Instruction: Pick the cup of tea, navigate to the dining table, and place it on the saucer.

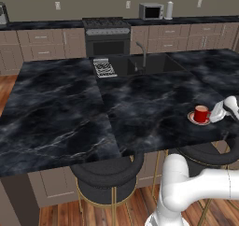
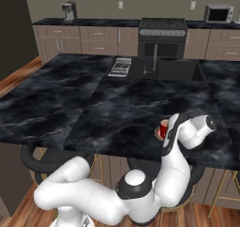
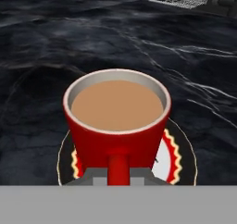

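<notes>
1. The dining table [image 1: 70, 108], a black marble island veined in white, fills the middle of both base views; a sink with a tall faucet [image 1: 141, 52] is sunk into its far side, upper centre of the left base view.
2. The back wall run of brown cabinets [image 1: 42, 43] crosses the top of the left base view, with a black stove [image 1: 106, 36] at top centre and a microwave [image 1: 151, 10] to its right on the counter.
3. Round black stools with gold legs [image 1: 105, 178] stand under the table's near edge, at the bottom centre of the left base view.
4. A wire dish rack [image 1: 104, 68] lies on the table just left of the sink; in the hand view it shows at the upper right.
5. The saucer [image 1: 192, 119] lies near the table's near edge, at the right of the left base view. In the hand view its rim shows red and yellow zigzag trim around a pale centre.
6. The cup of tea [image 3: 116, 121], a red mug full of light brown tea, stands upright on the saucer, handle facing the hand camera.
7. The gripper [image 3: 118, 177] is at the bottom centre of the hand view, its jaws closed tight around the cup's handle.
</notes>
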